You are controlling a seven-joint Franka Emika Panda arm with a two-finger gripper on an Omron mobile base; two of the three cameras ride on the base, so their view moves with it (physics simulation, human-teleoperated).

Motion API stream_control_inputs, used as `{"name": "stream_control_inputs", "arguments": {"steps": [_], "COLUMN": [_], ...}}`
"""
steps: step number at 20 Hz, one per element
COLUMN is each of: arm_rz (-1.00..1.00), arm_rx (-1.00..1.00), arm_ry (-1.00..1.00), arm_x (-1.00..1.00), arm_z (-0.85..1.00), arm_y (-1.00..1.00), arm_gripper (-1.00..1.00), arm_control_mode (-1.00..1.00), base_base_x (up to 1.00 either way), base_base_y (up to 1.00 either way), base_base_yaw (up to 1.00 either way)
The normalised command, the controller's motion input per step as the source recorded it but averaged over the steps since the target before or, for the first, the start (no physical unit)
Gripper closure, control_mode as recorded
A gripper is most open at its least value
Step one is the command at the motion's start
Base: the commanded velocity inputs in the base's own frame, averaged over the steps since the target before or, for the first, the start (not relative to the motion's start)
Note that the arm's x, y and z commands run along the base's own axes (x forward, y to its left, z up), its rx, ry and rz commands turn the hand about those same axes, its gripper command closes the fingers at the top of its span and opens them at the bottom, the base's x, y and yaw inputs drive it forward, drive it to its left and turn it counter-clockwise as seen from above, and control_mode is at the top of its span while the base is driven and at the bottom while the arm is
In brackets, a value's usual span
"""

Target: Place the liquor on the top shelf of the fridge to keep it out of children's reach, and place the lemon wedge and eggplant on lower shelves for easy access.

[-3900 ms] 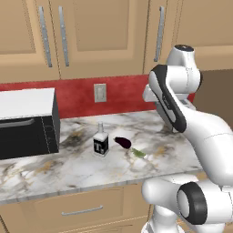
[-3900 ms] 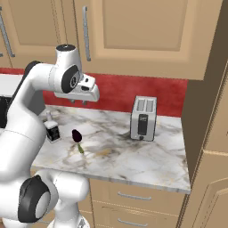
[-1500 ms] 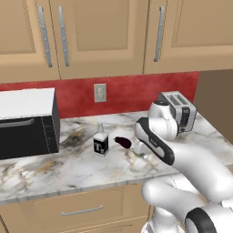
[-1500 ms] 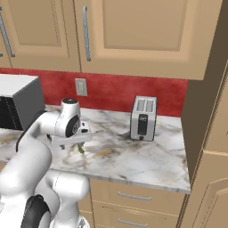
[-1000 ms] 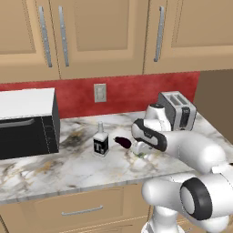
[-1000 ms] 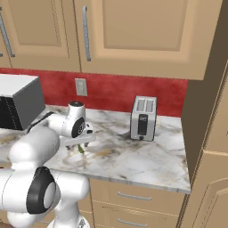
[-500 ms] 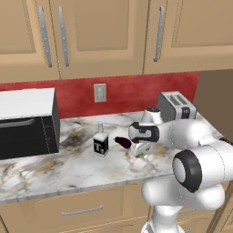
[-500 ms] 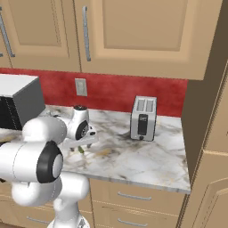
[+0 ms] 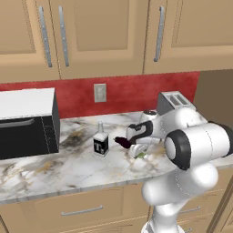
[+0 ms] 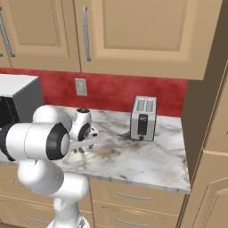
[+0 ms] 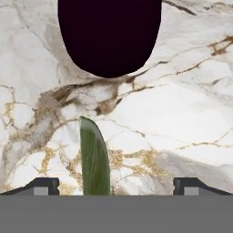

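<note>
Pincer point(image 11: 116, 184) wide, empty, low over tiny yellow-green lemon wedge point(image 11: 94, 157). Glossy dark purple eggplant point(image 11: 109, 34) just beyond wedge: closing fingers risk nudging it, or sliver slips.

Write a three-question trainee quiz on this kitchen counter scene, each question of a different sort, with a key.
1. True or false: the gripper has its jaws shut on the eggplant.
2. Multiple choice: in the left base view, what stands on the counter directly left of the eggplant? A) the toaster B) the liquor C) the microwave
3. Fill in: in the hand view, the thin green sliver between the fingertips is the ______.

Key
1. False: the jaws stand open and the eggplant lies beyond them, untouched.
2. B
3. lemon wedge
</note>
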Motion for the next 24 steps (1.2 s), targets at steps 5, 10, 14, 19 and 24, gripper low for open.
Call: {"name": "stream_control_inputs", "arguments": {"steps": [5,10,14,19,24], "arm_rz": [0.04,0.01,0.02,0.07,0.06], "arm_rx": [0.00,0.00,0.00,-0.01,-0.03], "arm_ry": [0.00,0.03,0.00,-0.01,-0.20], "arm_x": [0.11,-0.07,-0.50,-0.67,-0.83], "arm_z": [-0.35,-0.47,-0.25,0.15,0.87], "arm_y": [0.00,0.02,0.20,0.18,0.00], "arm_gripper": [1.00,1.00,1.00,1.00,1.00], "arm_control_mode": [-1.00,-1.00,-1.00,-1.00,-1.00], "base_base_x": [0.00,0.00,0.00,0.00,0.00], "base_base_y": [0.00,0.00,0.00,0.00,0.00], "base_base_yaw": [0.00,0.00,0.00,0.00,0.00]}}
